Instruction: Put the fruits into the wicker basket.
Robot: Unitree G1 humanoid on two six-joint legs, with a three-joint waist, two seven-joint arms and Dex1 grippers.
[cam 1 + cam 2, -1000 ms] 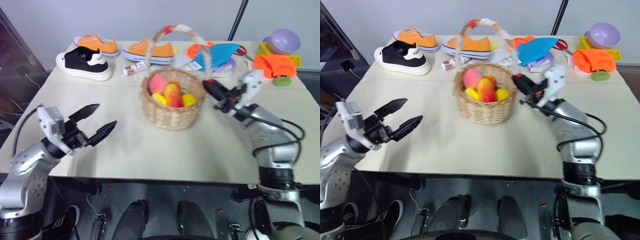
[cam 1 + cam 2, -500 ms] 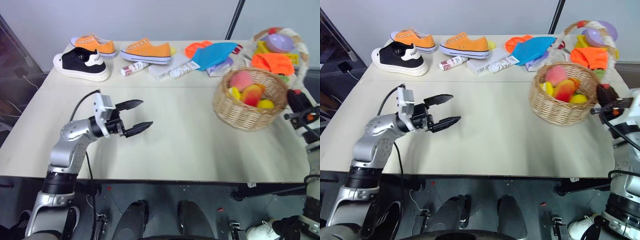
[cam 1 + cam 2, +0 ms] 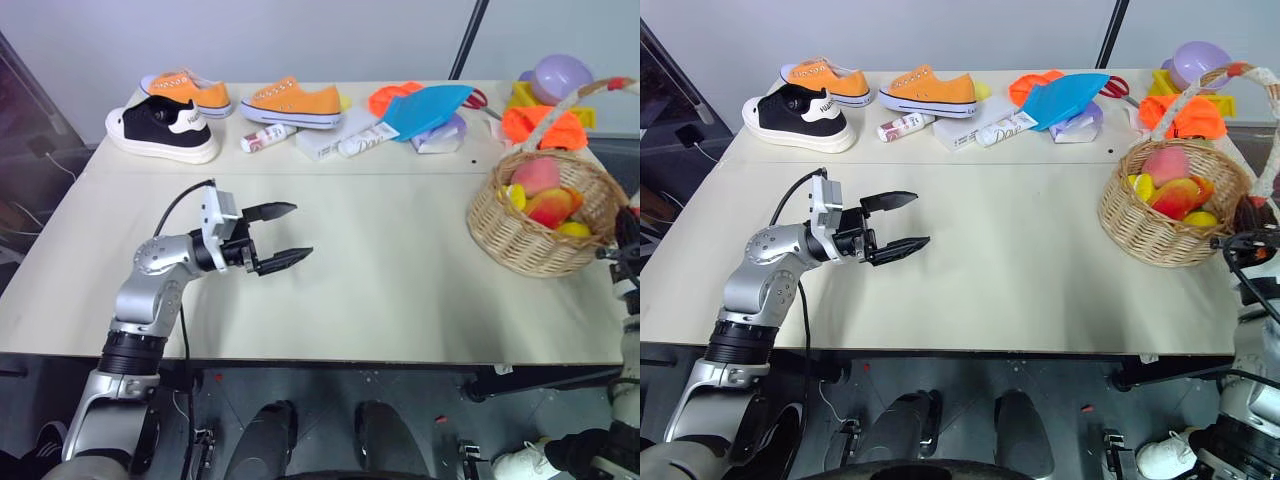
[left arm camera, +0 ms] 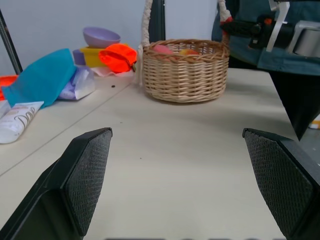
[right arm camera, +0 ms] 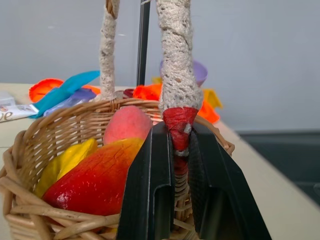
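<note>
The wicker basket point(image 3: 545, 225) now sits at the right edge of the tabletop point(image 3: 380, 290); a second ago it stood in the middle, in front of the orange shoes point(image 3: 290, 100). The right hand point(image 5: 175, 200) carried it there and is clamped on the red-wrapped base of its handle, the two fingers pressed against the wrap from either side. The left hand point(image 3: 285, 232) has swung in over the bare middle of the tabletop, fingers spread wide and holding nothing.

The fruits are inside the basket: the peach point(image 3: 536, 176) toward the back, the mango point(image 3: 552, 207) lying in front of it, with yellow pieces point(image 3: 574, 229) tucked around them. No fruit lies loose on the tabletop, so the task looks done apart from letting go of the handle.

The basket stands upright, tan and tightly woven, its tall handle arching white with red ends.
</note>
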